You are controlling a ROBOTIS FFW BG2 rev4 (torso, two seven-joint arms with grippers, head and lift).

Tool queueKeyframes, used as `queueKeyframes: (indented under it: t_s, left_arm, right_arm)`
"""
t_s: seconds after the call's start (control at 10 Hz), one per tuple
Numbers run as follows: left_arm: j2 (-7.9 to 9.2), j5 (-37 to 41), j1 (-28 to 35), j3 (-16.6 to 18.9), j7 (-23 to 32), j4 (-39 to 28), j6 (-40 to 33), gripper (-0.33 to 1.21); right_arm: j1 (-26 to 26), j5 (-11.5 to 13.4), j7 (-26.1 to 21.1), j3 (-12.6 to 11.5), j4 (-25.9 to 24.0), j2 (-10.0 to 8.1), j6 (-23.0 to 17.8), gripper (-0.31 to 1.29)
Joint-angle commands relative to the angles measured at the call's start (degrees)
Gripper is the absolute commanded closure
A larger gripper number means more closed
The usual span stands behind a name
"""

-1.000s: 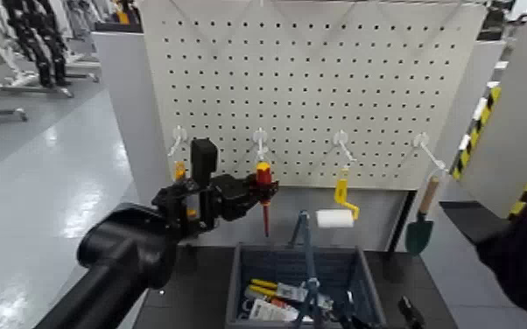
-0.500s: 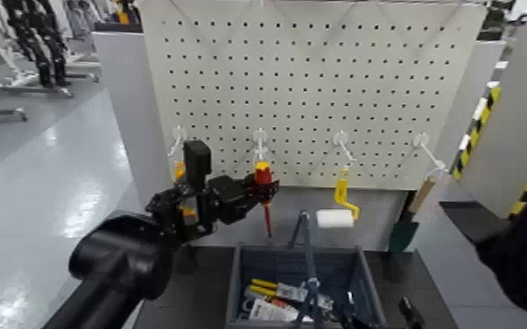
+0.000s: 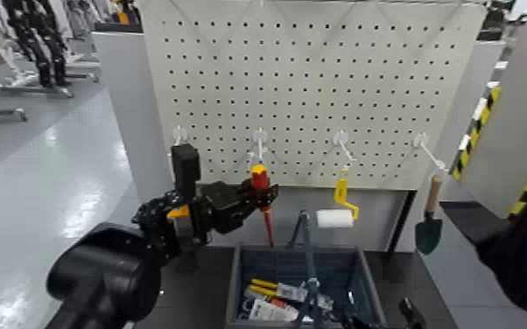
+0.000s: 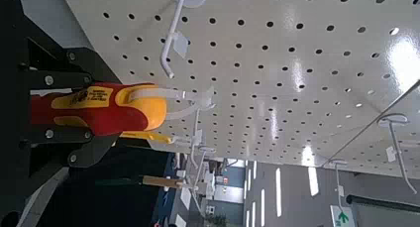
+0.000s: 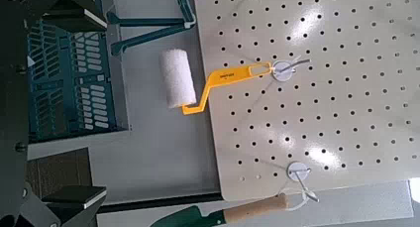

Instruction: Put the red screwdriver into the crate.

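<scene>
My left gripper [image 3: 251, 194] is shut on the red handle of the red screwdriver [image 3: 261, 185], in front of the pegboard. Its thin shaft points down, with the tip just above the far left rim of the crate [image 3: 239, 282]. In the left wrist view the red-and-yellow handle [image 4: 99, 108] sits between my black fingers [image 4: 69, 63], its end right by a white hook [image 4: 183, 93]. I cannot tell whether it touches the hook. The dark blue-grey crate holds several tools and its bail handle [image 3: 306, 254] stands up. My right arm [image 3: 521, 254] waits at the right edge; its fingers [image 5: 40, 4] are spread apart.
A white pegboard [image 3: 319, 87] stands behind the crate. A yellow-handled paint roller [image 3: 337, 214] and a green trowel [image 3: 428, 229] hang on it to the right. The right wrist view shows the roller [image 5: 180, 78], the trowel [image 5: 253, 209] and the crate [image 5: 69, 83].
My left arm has drawn back, up and to the left. The screwdriver in its grip has moved slightly left and up. The trowel has swung.
</scene>
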Motion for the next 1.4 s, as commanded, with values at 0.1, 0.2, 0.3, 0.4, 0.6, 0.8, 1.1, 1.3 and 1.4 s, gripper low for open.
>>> queueKeyframes:
  t_s: [0.1, 0.2, 0.3, 0.4, 0.6, 0.8, 1.1, 1.3, 1.4]
  left_arm:
    - [-0.04, 3.21, 5.39, 2.81, 1.11, -3.02, 2.70, 1.11]
    - [-0.12, 5.23, 6.27, 2.81, 1.64, -2.40, 2.26, 1.11]
    - [-0.21, 6.46, 6.45, 2.37, 1.55, -1.35, 1.73, 1.11]
    - [-0.30, 8.66, 6.18, 1.14, 1.38, 1.20, 0.33, 1.11]
    - [-0.56, 12.79, 5.75, -1.23, 0.94, 6.30, -1.34, 1.11]
    - [-0.65, 15.78, 5.22, -3.87, 0.94, 10.96, -2.57, 1.11]
    - [-1.09, 18.24, 4.08, -7.21, 3.22, 14.91, -2.57, 1.10]
    - [-1.00, 23.78, 4.51, -8.88, 8.58, 15.79, -2.75, 0.90]
    - [-0.91, 27.38, 4.95, -9.84, 10.78, 15.97, -3.72, 0.45]
  right_arm:
    - [0.09, -0.05, 0.00, -0.03, -0.09, 0.09, -0.01, 0.13]
    - [0.00, -0.05, 0.00, -0.03, -0.09, 0.00, 0.08, 0.13]
    - [0.00, -0.05, 0.00, 0.05, 0.00, 0.00, 0.08, 0.13]
    - [-0.09, -0.14, 0.00, 0.14, 0.00, 0.00, 0.08, 0.13]
    - [-0.09, -0.14, 0.00, 0.14, 0.09, 0.00, 0.08, 0.13]
    - [-0.09, -0.22, 0.08, 0.14, 0.09, 0.09, 0.08, 0.13]
    - [-0.09, -0.31, 0.08, 0.23, 0.09, 0.09, 0.26, 0.13]
    - [-0.09, -0.58, 0.17, 0.23, 0.09, 0.09, 0.26, 0.13]
    - [-0.09, -0.66, 0.17, 0.14, 0.09, 0.18, 0.26, 0.13]
